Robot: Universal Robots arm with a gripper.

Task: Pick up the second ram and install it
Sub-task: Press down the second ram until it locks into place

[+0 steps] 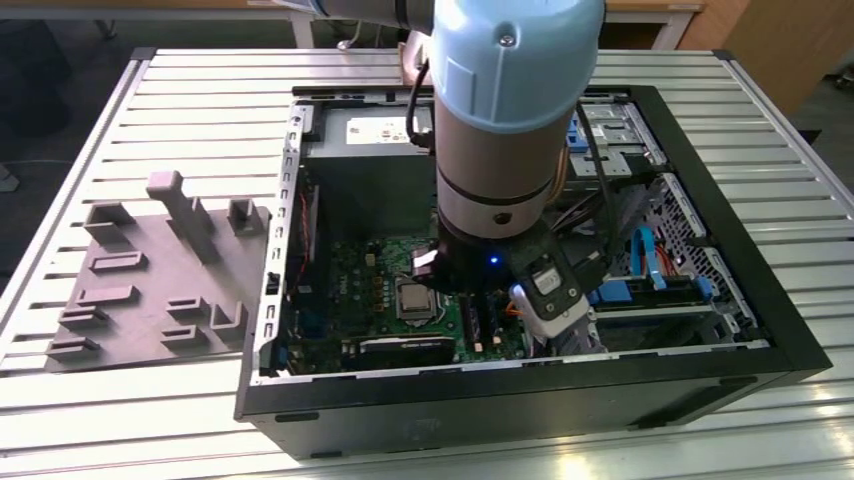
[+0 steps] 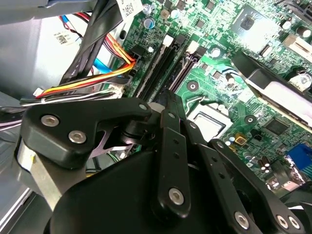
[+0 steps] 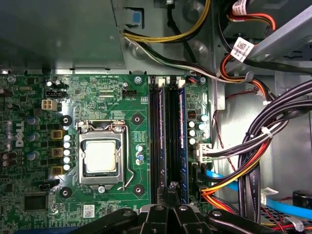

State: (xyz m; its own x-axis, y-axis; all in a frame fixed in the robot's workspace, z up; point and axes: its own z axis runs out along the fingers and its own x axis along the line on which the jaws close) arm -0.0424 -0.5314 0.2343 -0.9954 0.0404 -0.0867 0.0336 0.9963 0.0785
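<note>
Exterior view: arm reaching down into the open computer case [image 1: 747, 330] on the slatted desk [image 1: 160, 400], pincer [image 1: 541, 310] low over the green board [image 1: 387, 275]; grey block with posts [image 1: 154, 280] well apart from it, outside the case.

First wrist view: pincer [image 3: 169, 191] closed, tips together right at the end of the long black slots [image 3: 158, 136]; second ram [image 3: 182, 141] seated just beside, blue-edged.

Second wrist view: pincer [image 2: 168, 100] linkage up close, tips meeting at the slots; processor socket [image 2: 209, 122] nearby.
</note>
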